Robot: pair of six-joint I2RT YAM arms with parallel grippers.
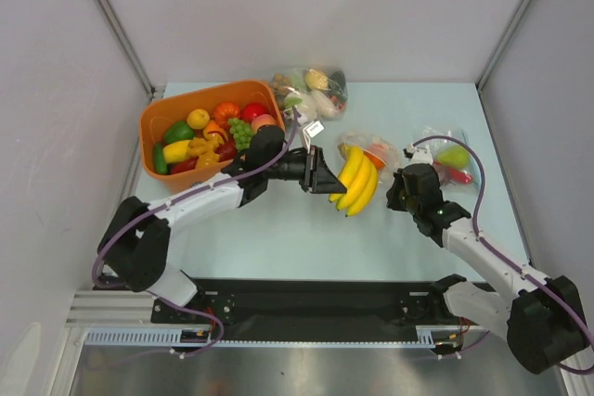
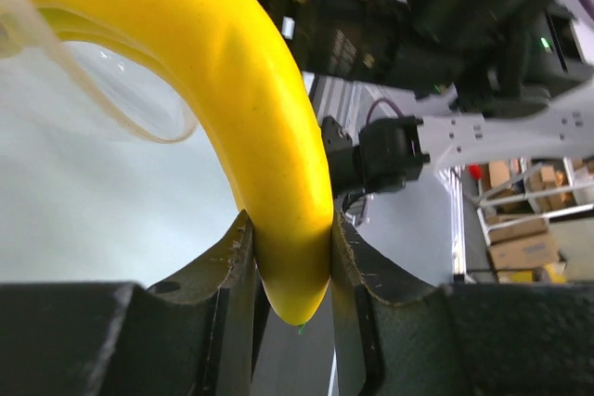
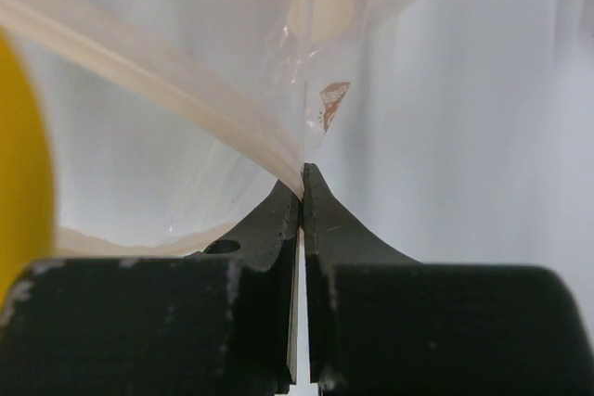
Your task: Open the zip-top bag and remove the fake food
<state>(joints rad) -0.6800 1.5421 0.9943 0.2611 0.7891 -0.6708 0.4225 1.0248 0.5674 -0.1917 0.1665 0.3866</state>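
1. From above, we see the left gripper (image 1: 332, 178) clamped on smooth, curved yellow bananas (image 1: 357, 183) beside the zip-top bag (image 1: 382, 150), mid-bench (image 1: 278, 238).
2. Only its wrist view shows the right gripper (image 3: 302, 176) pinched together on the bag's thin clear film.

The pale blue-green table (image 1: 278, 238) carries an orange bin (image 1: 186, 99) heaped with toy fruit at its far left. A clear far bag (image 1: 311, 92) of toy food lies just beside it, a middle bag (image 1: 376, 150) holding something orange sits near centre, and a right bag (image 1: 450, 159) holds green and red pieces. A black plate (image 1: 306, 299) spans the near edge.
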